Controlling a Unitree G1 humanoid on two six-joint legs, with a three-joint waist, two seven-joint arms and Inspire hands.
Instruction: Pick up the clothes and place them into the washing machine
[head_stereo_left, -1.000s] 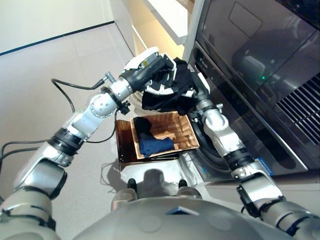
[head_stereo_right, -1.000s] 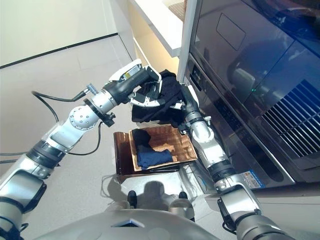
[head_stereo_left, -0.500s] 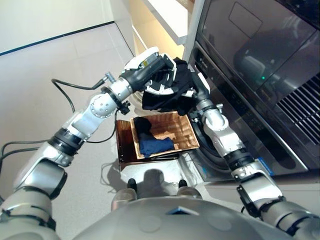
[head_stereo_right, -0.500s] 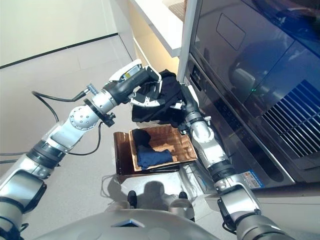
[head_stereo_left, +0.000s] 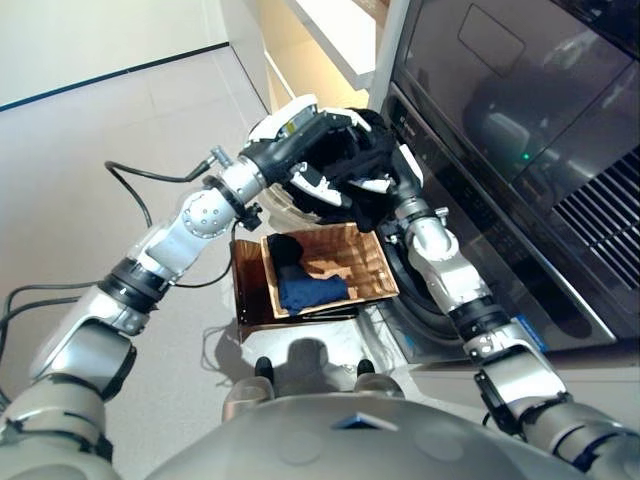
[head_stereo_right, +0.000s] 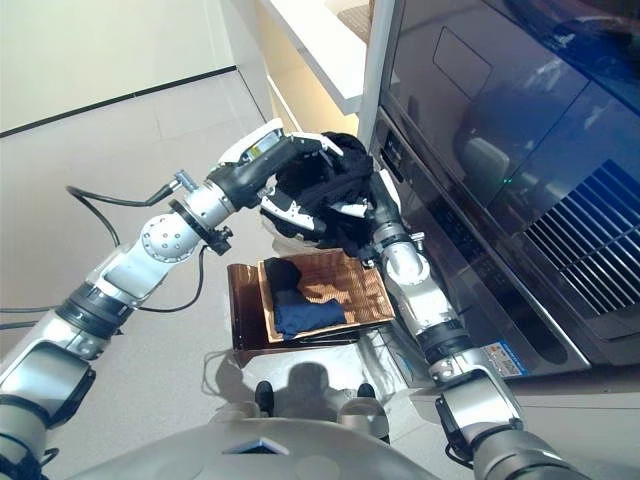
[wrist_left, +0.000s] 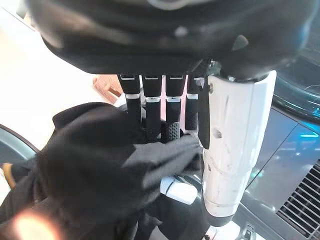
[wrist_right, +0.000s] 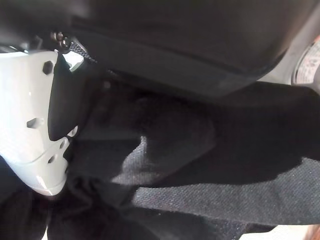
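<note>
A black garment is held up by the right hand in front of the dark front panel of the washing machine, above a wicker basket. The left hand is seen at about 11 o'clock of the garment; in the left wrist view its fingers are straight and partly spread over the black cloth and the white-covered thumb is laid beside the bundle, and the cloth is being let go by this hand. The right hand is placed at about 3 o'clock of the garment, close to the machine; in the right wrist view its white thumb cover is pressed against the dark fabric, and the cloth is wrapped over the palm, but the fingers are hidden by it and it cannot be told how far they are closed. The garment is bunched between the two hands, with white parts showing on its lower side. The basket is set on a brown stand on the floor, at about 6 o'clock of the garment, just beside the lower part of the machine. In the basket a dark blue piece of clothing is lying at the left side, and a black piece is lying above it, touching it.
</note>
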